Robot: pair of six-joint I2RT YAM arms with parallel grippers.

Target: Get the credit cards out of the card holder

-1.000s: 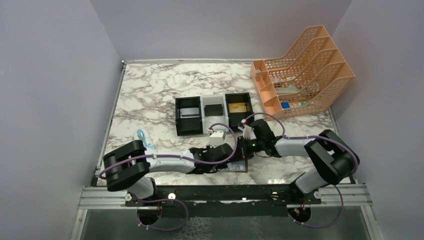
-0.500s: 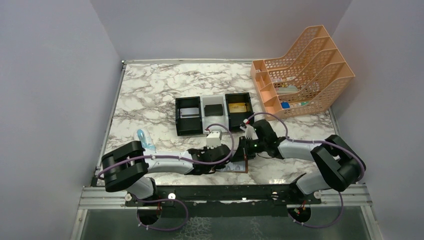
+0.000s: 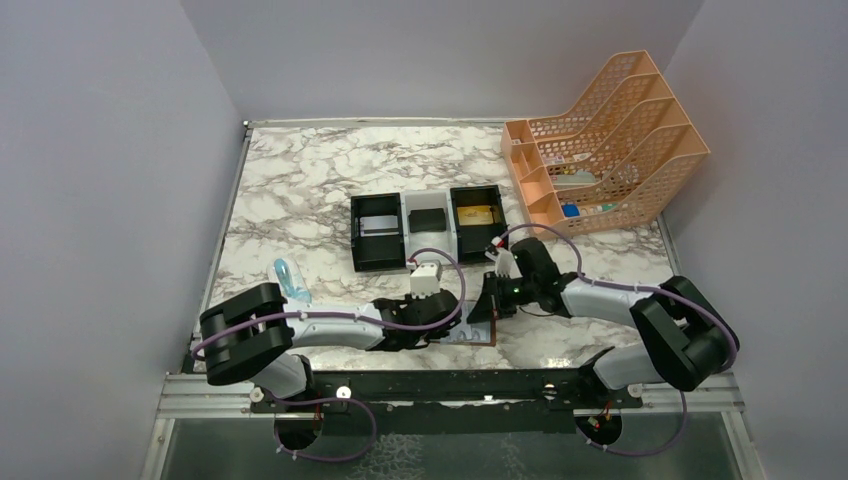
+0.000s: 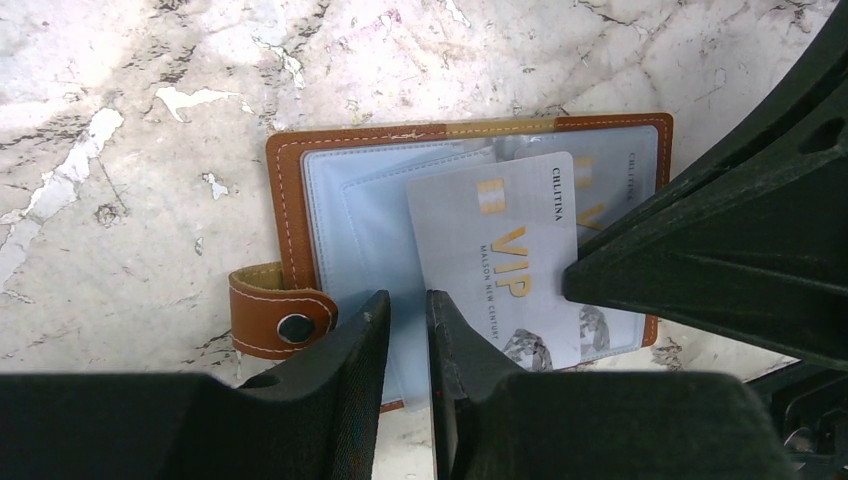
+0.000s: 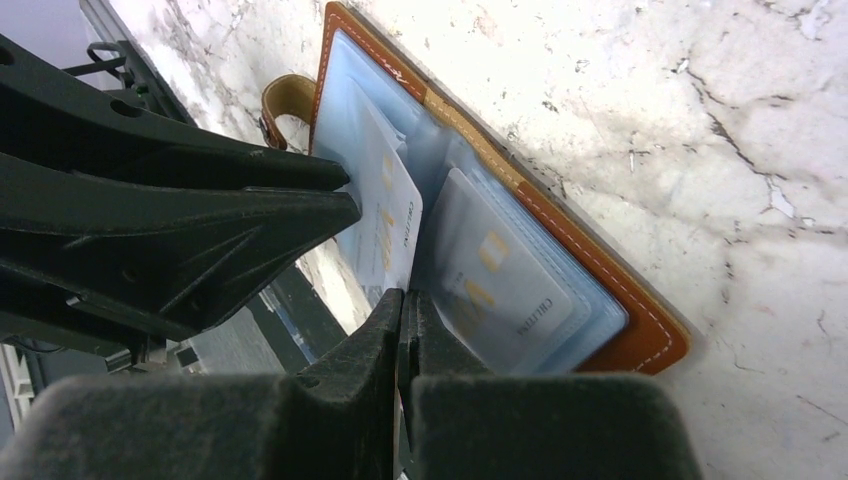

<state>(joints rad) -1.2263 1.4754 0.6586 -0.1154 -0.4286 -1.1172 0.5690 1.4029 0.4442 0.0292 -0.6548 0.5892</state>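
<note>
Card holder (image 4: 290,200) lies open on marble table (image 4: 150,100) nr front edge, btwn both arms. R gripper (image 5: 402,310) jaws shut on edge of pale VIP credit card (image 4: 500,270), partly out of blue pocket. L gripper (image 4: 408,330) jaws show narrow gap over blue sleeve just beside card; can't tell if it grips.

We see the card holder (image 4: 283,200) lying open and flat on the marble desk (image 4: 150,100), near its front edge. It is brown leather with pale stitching, a snap tab (image 4: 280,322) jutting from one side and pale blue pockets facing up. A pale VIP card (image 4: 500,260) (gold lettering, slightly skewed) sticks partway out of one pocket. A second card (image 5: 500,285) sits inside a neighbouring pocket. Farther back, a dark grey card (image 3: 377,224) and a gold card (image 3: 474,213) lie flat in the middle and right compartments of a tray (image 3: 354,240).
</note>
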